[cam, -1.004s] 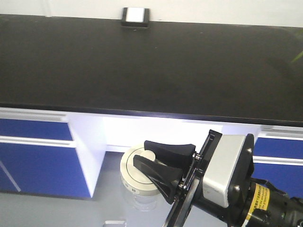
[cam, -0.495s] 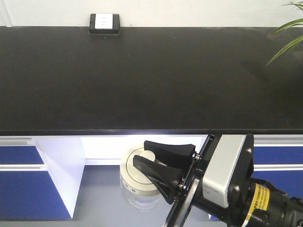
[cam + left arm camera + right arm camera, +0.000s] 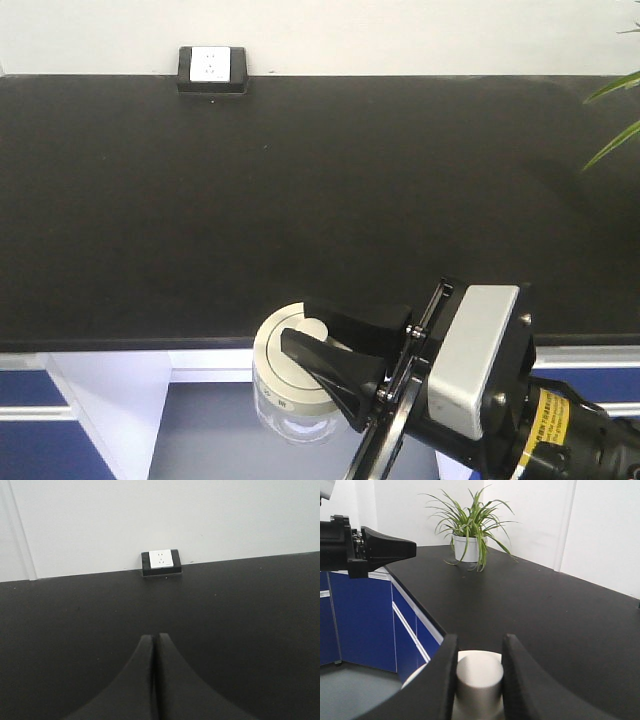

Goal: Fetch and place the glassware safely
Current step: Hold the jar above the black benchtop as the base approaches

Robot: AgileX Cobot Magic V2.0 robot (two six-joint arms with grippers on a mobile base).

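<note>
— Where is the glass jar [image 3: 288, 402]?
— Hanging by its lid knob [image 3: 479, 676], my right gripper [image 3: 297, 325] clamped on that, at the front edge of the black counter [image 3: 320, 200].
— How will it handle?
— Light but brittle and slick, I judge. Gripped by the lid alone, the glass might slip off. My left gripper [image 3: 152, 641] is pressed together, empty

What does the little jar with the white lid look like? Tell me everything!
The jar is small, squat and clear like glass. Its round cream-white lid has tiny dark marks on the rim and a knob in the middle. It hangs upright near the front edge of the black counter, held only by the right pincer, shut on that knob.
</note>
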